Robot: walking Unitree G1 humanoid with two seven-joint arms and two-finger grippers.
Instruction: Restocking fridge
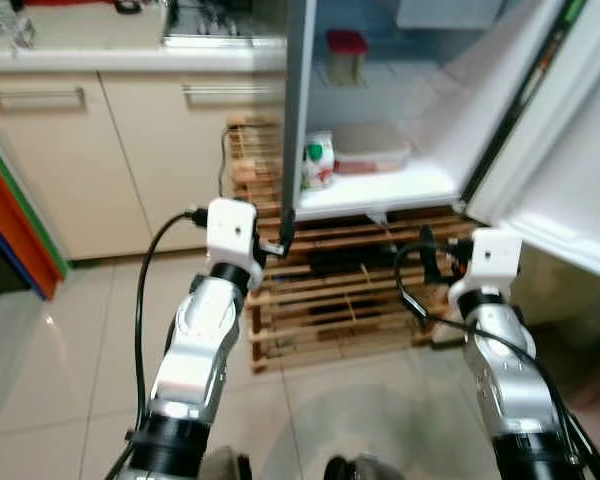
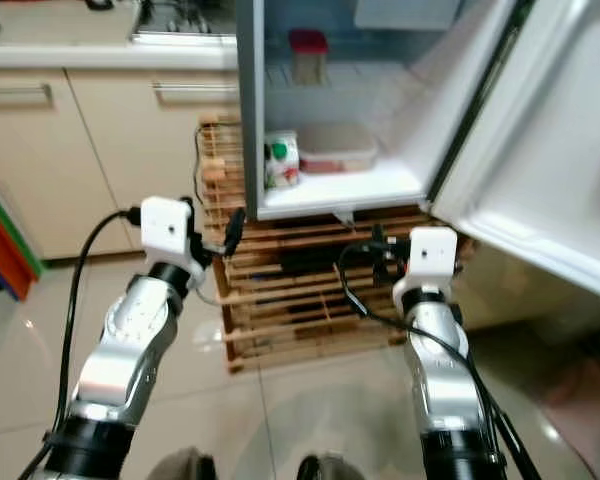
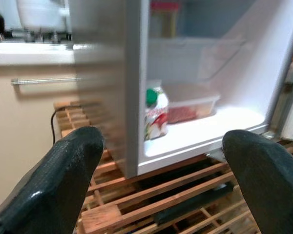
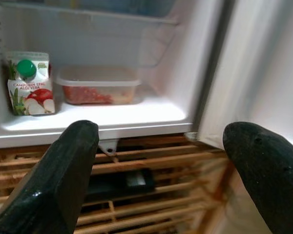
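Jaws on both arms stood spread wide with nothing between them. Left gripper (image 3: 158, 180) and right gripper (image 4: 171, 175) both pointed at the open fridge (image 1: 380, 190), low and in front of it, well apart from the bottom shelf (image 4: 112, 119).

On that shelf sat a juice carton (image 4: 28, 84), upright, green cap on top, tucked near the fridge's left wall. Just beside it, toward the right, lay a clear lidded container (image 4: 98, 87) with something red inside, long axis running across the shelf. A red-lidded jar (image 1: 346, 55) stood on the shelf above. No item to restock was held by either arm, so the stock must lie elsewhere; cannot tell where.

Relation that mattered: shelf lay straight ahead and slightly above both sets of jaws. Right gripper faced the fridge opening squarely; left gripper sat opposite the left side wall (image 3: 132, 97), so the right arm looked better placed for reaching in.

Room: free shelf space lay right of the container, toward the hinge side. Open door (image 1: 570, 130) swung out on the robot's right, near the right arm, limiting sideways travel there. Fridge rested on a wooden pallet (image 1: 330, 290) whose slats jutted forward under the shelf edge, a likely snag for a low approach. Kitchen bench (image 1: 100, 55) with cabinets stood off to the left.
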